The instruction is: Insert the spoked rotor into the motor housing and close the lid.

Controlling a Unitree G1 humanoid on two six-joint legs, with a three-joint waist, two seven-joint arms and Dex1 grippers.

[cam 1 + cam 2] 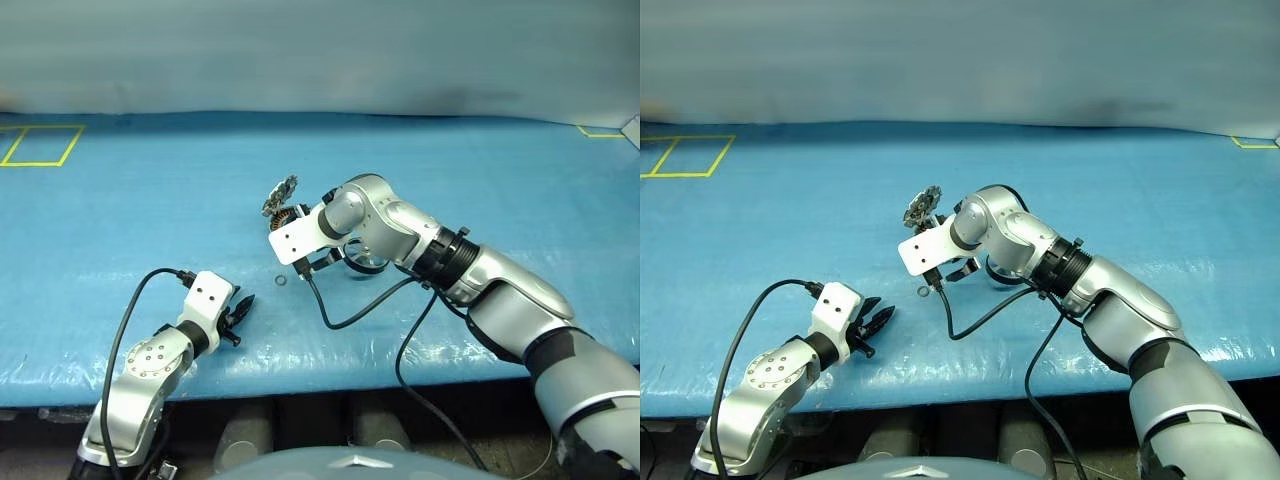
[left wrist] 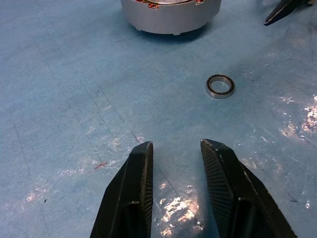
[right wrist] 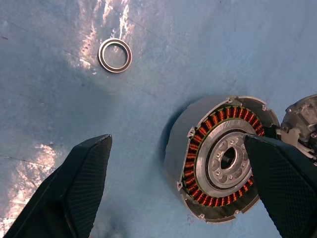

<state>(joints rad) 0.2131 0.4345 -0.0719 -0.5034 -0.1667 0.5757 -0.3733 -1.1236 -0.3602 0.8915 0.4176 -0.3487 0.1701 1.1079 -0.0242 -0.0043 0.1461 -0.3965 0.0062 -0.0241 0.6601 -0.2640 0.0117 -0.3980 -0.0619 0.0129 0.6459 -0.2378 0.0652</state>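
One motor housing stands on the blue counter, its single ring of coppery windings open to view around one silver centre. One lid stands tilted up at the housing's rim. One small thin metal ring lies flat on the counter near the housing. Two robot hands are in view, one left hand and one right hand, each with two black fingers. Two yellow tape outlines mark the counter, one rectangle at the far left and one corner at the far right.
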